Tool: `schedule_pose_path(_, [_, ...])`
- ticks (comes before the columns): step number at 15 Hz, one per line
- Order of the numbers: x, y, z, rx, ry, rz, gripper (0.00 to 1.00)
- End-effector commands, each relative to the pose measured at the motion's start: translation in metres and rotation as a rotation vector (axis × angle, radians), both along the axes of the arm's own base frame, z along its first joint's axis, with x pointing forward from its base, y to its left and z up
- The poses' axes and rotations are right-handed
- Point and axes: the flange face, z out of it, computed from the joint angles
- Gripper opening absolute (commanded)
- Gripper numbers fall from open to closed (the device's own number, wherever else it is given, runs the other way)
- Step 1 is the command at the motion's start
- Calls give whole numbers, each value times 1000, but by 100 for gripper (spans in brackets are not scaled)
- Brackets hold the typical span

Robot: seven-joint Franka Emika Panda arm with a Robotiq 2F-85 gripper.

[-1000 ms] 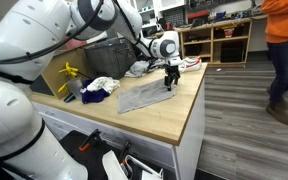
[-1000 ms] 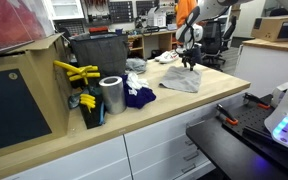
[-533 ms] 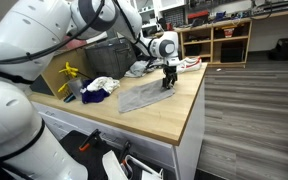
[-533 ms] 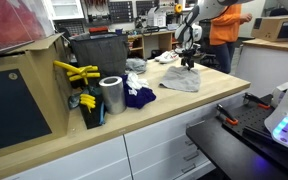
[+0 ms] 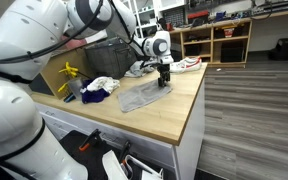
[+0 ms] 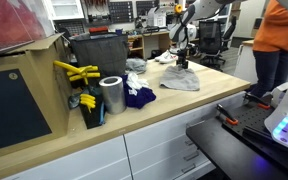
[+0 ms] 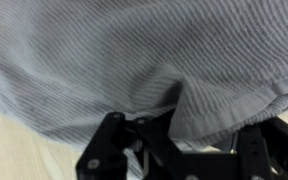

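The gripper [image 5: 165, 82] stands at the far edge of the grey striped cloth [image 5: 142, 95] lying flat on the wooden worktop [image 5: 174, 118]. In the wrist view its jaws are shut, with a cloth fold [image 7: 169, 95] between them. A blue rag [image 6: 137, 97], a metal can [image 6: 111, 95] and a dark bin [image 6: 99, 55] stand well apart and do not block it.

Robotics workshop: wooden workbench [image 5: 169, 115], stocked cubby shelves [image 5: 220, 40], cluttered parts racks [image 6: 114, 12] behind.

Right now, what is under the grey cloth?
The cloth lies on the wooden counter, which shows around it. The tool sits at one edge. Anything beneath the fabric is covered.
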Motion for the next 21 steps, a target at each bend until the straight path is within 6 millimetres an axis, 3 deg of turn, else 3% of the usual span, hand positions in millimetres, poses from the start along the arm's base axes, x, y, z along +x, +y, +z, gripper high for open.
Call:
schedule_pose_path(1, [-8, 25, 26, -48, -23, 74, 0])
schedule_pose_path(8, [-25, 58, 62, -169, -63, 201, 0])
schedule_pose_path(21, [-83, 128, 87, -308, -118, 444, 0])
